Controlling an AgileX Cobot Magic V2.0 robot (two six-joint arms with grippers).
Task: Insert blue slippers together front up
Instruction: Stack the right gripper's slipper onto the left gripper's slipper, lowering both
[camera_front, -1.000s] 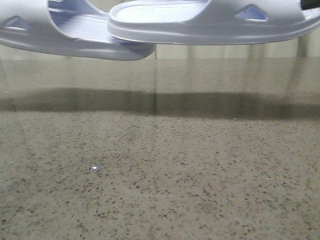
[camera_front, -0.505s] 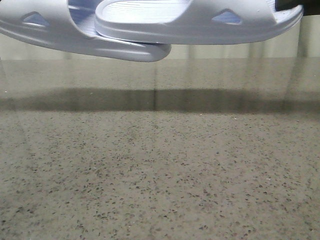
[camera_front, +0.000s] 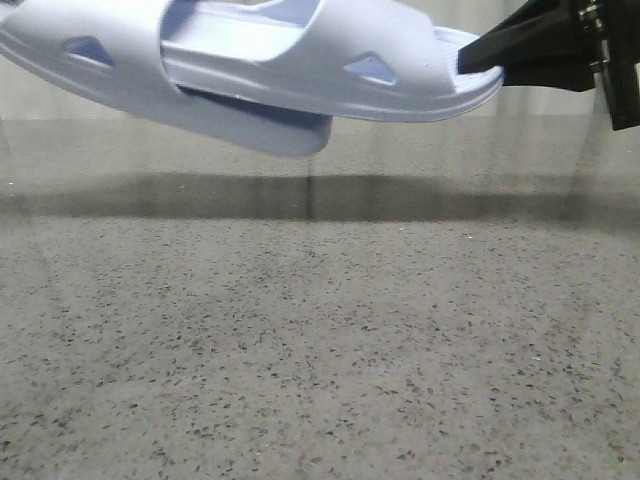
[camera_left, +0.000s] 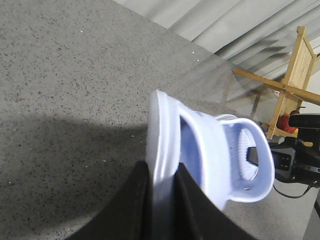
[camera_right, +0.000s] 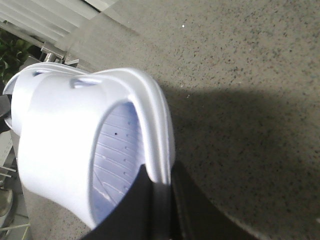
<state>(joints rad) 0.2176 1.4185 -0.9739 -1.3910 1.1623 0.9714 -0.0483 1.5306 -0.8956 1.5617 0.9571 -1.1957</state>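
Both blue slippers hang in the air above the table at the top of the front view. The left slipper (camera_front: 70, 55) tilts down to the right. The right slipper (camera_front: 400, 50) has its end pushed under the left one's strap, so the two overlap. My right gripper (camera_front: 478, 58) is shut on that slipper's end at the right. The left gripper is outside the front view. In the left wrist view my left gripper (camera_left: 162, 174) is shut on the sole edge of its slipper (camera_left: 162, 125). In the right wrist view my right gripper (camera_right: 159, 175) pinches its slipper's (camera_right: 60, 130) sole rim.
A speckled stone tabletop (camera_front: 320, 350) lies below, with the slippers' shadow band across it. A wooden rack (camera_left: 295, 75) and pale curtains stand beyond the table's far side. Green plant leaves (camera_right: 10, 50) show past the table edge.
The right slipper has slid left, further under the left slipper's strap. Both slippers now tilt, and the right gripper has come into the front view at the right.
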